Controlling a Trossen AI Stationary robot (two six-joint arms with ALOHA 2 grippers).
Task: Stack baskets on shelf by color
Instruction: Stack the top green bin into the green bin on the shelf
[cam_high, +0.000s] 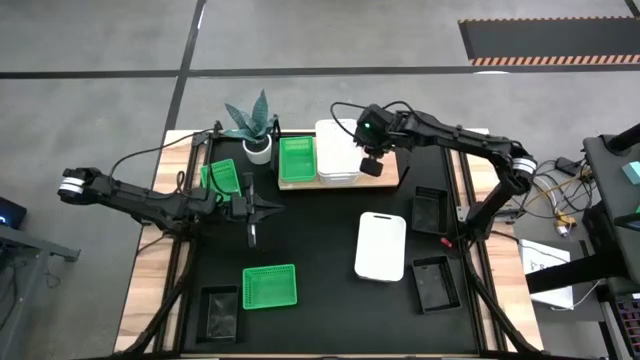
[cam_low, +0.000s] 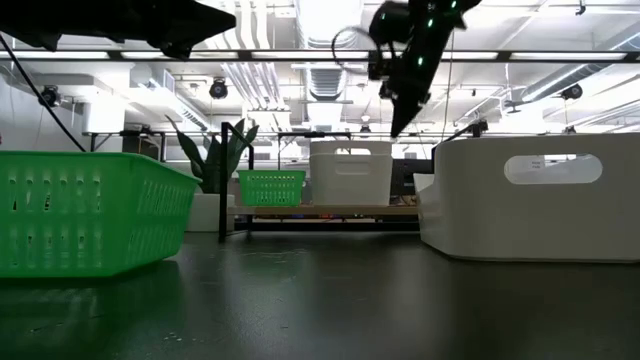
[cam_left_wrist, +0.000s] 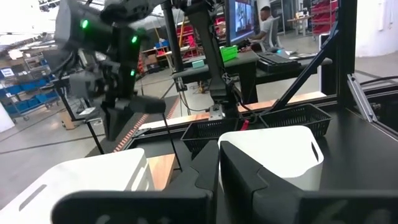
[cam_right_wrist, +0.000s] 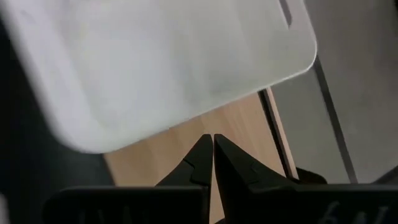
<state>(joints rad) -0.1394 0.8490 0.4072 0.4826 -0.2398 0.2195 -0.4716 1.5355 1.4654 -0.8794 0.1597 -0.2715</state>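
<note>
The wooden shelf (cam_high: 385, 178) stands at the table's far edge. On it sit a green basket (cam_high: 296, 160) and, right of it, stacked white baskets (cam_high: 338, 152). My right gripper (cam_high: 370, 167) hangs shut above the shelf's bare right end, just beside the white stack (cam_right_wrist: 155, 68), touching nothing. My left gripper (cam_high: 272, 208) is shut and held level over the table's left middle, pointing right. Loose on the table are a second green basket (cam_high: 222, 178) left of the shelf, a third green basket (cam_high: 270, 287) near the front, and a white basket (cam_high: 381, 245).
Black baskets sit at the table's right side (cam_high: 430, 208) (cam_high: 435, 282) and at the near left corner (cam_high: 220, 312). A potted plant (cam_high: 256, 128) stands at the shelf's left end. Bare table top lies in the middle, between the two arms.
</note>
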